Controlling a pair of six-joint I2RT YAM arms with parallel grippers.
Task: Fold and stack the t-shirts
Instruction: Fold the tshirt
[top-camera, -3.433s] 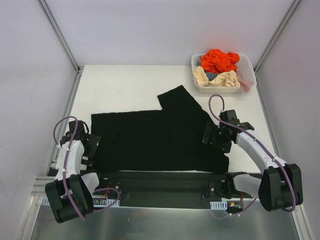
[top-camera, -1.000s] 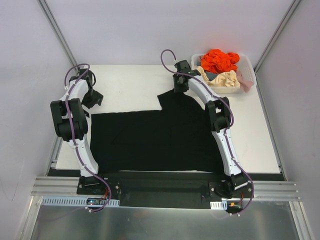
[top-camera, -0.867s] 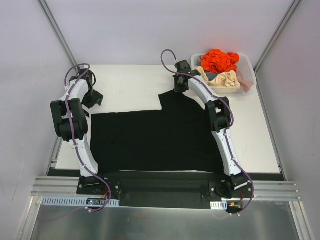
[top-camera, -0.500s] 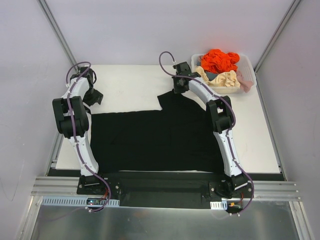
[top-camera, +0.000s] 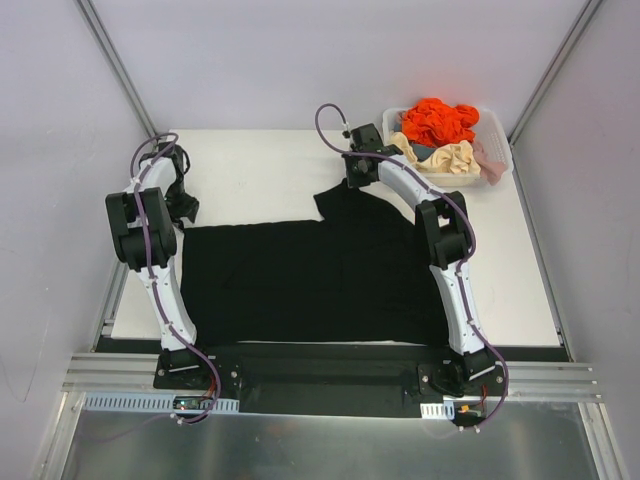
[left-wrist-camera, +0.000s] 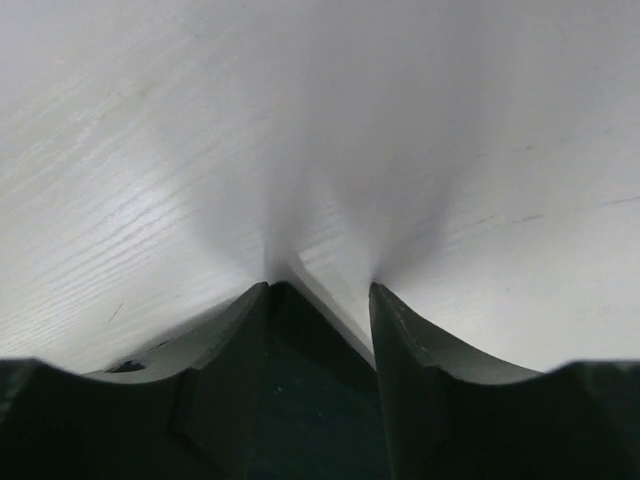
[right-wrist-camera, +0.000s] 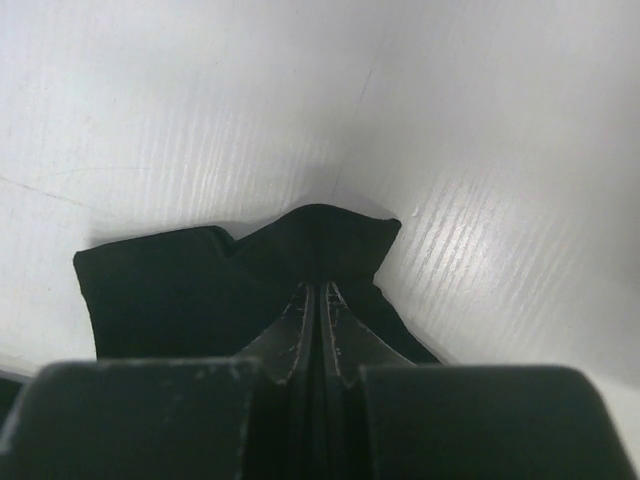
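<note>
A black t-shirt (top-camera: 310, 280) lies spread flat on the white table (top-camera: 260, 165), one sleeve pointing to the far side. My left gripper (top-camera: 183, 205) is down at the shirt's far left corner. In the left wrist view its jaws (left-wrist-camera: 320, 288) stand apart, with the black corner (left-wrist-camera: 305, 370) lying between them and a strip of table showing beside it. My right gripper (top-camera: 352, 180) is at the far tip of the sleeve. In the right wrist view it (right-wrist-camera: 318, 285) is shut on the black cloth (right-wrist-camera: 170, 290), which bunches up ahead of the fingertips.
A white bin (top-camera: 440, 180) stands at the table's far right corner, holding crumpled orange (top-camera: 437, 120), beige (top-camera: 445, 157) and pink (top-camera: 490, 160) garments. Both arms stretch along the shirt's left and right sides. Metal frame posts run up the back corners.
Both arms have gone from the shirt's near edge to its far edge. In the last second the left gripper dropped to the corner, jaws narrowing; the right gripper shut on the sleeve tip.
</note>
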